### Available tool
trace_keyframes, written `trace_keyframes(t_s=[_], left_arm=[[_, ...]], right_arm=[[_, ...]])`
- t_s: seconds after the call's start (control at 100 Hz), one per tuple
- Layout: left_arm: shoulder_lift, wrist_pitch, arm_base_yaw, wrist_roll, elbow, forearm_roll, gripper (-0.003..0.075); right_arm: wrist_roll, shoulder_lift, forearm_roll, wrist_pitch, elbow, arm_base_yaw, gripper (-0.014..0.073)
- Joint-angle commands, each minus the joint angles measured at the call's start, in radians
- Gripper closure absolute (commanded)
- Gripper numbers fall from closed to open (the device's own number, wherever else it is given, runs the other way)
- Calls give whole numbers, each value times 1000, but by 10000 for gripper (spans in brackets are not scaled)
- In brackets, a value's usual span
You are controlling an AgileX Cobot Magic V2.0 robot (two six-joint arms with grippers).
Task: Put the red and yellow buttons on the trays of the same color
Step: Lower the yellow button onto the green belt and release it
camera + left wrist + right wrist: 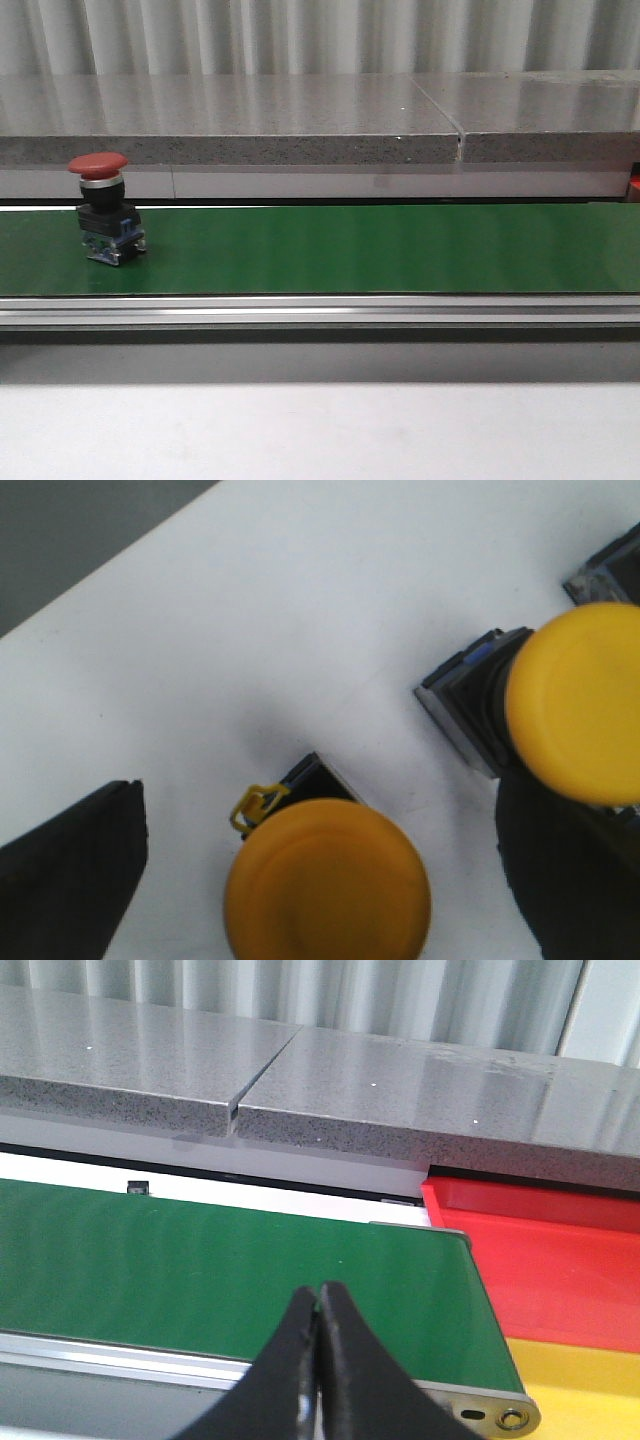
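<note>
Right under my left gripper (pixel 325 880) sits an orange-yellow mushroom-head push button (pixel 328 880) on a white surface, between my two black fingers (pixel 70 870), which are spread wide apart and not touching it. A second yellow-capped button (pixel 578 702) with a black-and-grey base is just beside it. My right gripper (pixel 318 1360) has its black fingers pressed together on nothing, hanging over the near edge of the green conveyor belt (pixel 200 1260). Beyond the belt's end I can see the red plastic tray (pixel 560 1250) and a strip of the yellow tray (pixel 590 1380).

Meanwhile a red mushroom-head button on a black and blue base (pixel 105 208) stands upright on the belt, far left in the front view. I'd guess that's my next job: open the right fingers, reach it around the base, then carry it to the red tray.
</note>
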Motion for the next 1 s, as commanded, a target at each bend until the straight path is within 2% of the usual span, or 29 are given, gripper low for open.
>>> trace_keyframes(t_s=[0.0, 0.12, 0.31, 0.41, 0.72, 0.99], left_arm=[[-31, -38, -7, -1, -31, -12, 104], [-31, -38, -7, -1, -33, -14, 262], [-33, -35, -7, -1, -33, -14, 612], [-54, -19, -7, -1, -33, -14, 736], [-284, 4, -50, 1, -33, -11, 740], [-479, 18, -249, 82, -46, -11, 740]], right_arm=[[-3, -14, -7, -80, -6, -2, 662], [-3, -14, -7, -80, -6, -2, 662], [-3, -14, -7, -80, -6, -2, 662], [-3, -14, -7, -80, -6, -2, 662], [-3, -14, -7, -80, -6, -2, 662], [-3, -14, -7, -80, -6, -2, 662]])
